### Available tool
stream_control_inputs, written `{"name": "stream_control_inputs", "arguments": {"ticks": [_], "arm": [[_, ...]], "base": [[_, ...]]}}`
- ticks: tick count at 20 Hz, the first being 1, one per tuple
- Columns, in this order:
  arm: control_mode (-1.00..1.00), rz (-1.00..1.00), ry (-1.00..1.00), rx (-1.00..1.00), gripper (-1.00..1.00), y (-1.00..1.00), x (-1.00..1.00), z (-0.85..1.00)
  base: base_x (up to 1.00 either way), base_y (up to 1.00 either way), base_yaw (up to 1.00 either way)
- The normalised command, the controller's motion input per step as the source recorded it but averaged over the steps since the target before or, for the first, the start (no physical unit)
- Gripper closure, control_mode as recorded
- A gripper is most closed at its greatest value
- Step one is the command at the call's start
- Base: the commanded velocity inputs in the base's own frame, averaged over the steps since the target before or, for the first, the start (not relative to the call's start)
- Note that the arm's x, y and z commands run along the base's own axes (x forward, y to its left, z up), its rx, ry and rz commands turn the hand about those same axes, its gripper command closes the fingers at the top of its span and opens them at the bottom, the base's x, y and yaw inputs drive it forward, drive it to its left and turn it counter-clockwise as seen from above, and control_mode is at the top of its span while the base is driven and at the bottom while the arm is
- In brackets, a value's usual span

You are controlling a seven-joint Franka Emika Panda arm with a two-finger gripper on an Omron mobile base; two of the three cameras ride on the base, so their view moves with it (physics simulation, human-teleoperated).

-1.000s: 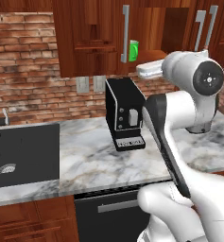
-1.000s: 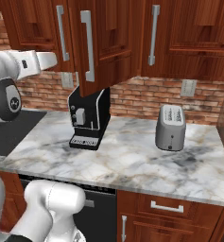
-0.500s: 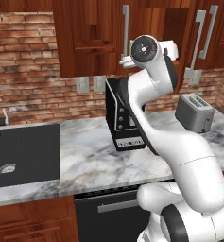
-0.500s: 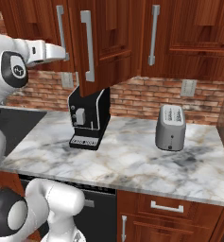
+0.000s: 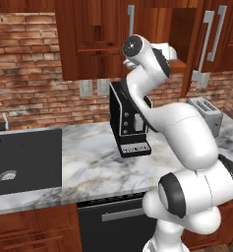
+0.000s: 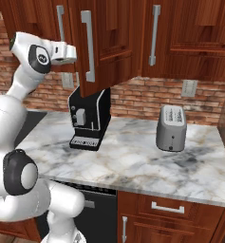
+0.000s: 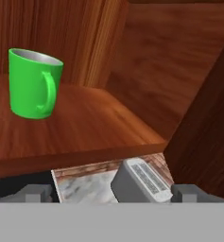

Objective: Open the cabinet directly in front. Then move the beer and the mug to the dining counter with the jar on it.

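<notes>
Mug: bright green, upright on the wooden shelf inside the cabinet, handle turned toward the camera, silvery inside at the rim. Sits toward the left of the hand view, well back from the shelf's front edge, near the cabinet's inner wall. Nothing touching it.

Gripper: jaws spread wide, empty; both grey fingertips low in the hand view, one at each side, below shelf level & short of the mug. From the base views, hand raised up at the cabinet opening, arm bent high above the counter.

Cabinet: one door swung open, seen at an angle from the right base view w/ its long grey bar handle facing out; neighbouring door w/ bar handle alongside the opening in the left base view.

Below: marble counter w/ black coffee machine under the open door, grey toaster further right, well apart from it. Toaster top also visible past the shelf edge in the hand view. Black sink at far left of counter. Brick wall behind.
</notes>
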Motion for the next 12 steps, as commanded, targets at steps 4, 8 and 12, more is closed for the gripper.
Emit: {"name": "stream_control_inputs", "arguments": {"ticks": [4, 8, 12], "arm": [[-1.00, 0.00, 0.00, 0.00, -1.00, -0.30, 0.75, -0.26], [-1.00, 0.00, 0.00, 0.00, -1.00, -0.36, 0.48, -0.15], [-1.00, -0.11, 0.00, 0.00, -1.00, -0.72, 0.08, -0.01]], "base": [[0.00, 0.00, 0.00], [0.00, 0.00, 0.00], [0.00, 0.00, 0.00]]}}
